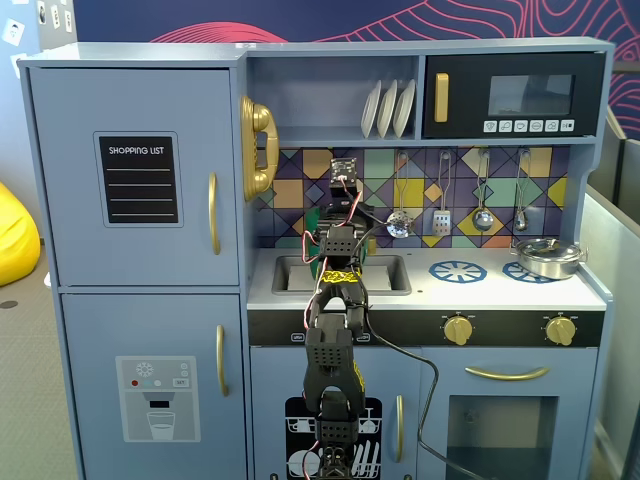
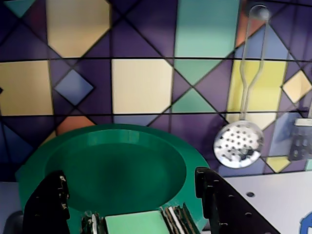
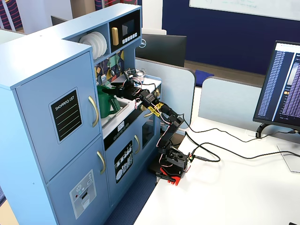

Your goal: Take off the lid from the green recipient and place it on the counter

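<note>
1. The green recipient (image 3: 107,104) stands in the sink, its lid (image 2: 117,168) on top.
2. The hand (image 2: 127,207), fingers apart, straddles the lid's near rim.
3. Risk: closing off the knob could slip or tip the pot.

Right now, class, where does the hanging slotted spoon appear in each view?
Fixed view, front: slotted spoon hangs near centre.
Wrist view: right side.
Fixed view, side: too small to find.
Shared landmark: tiled backsplash.
</note>
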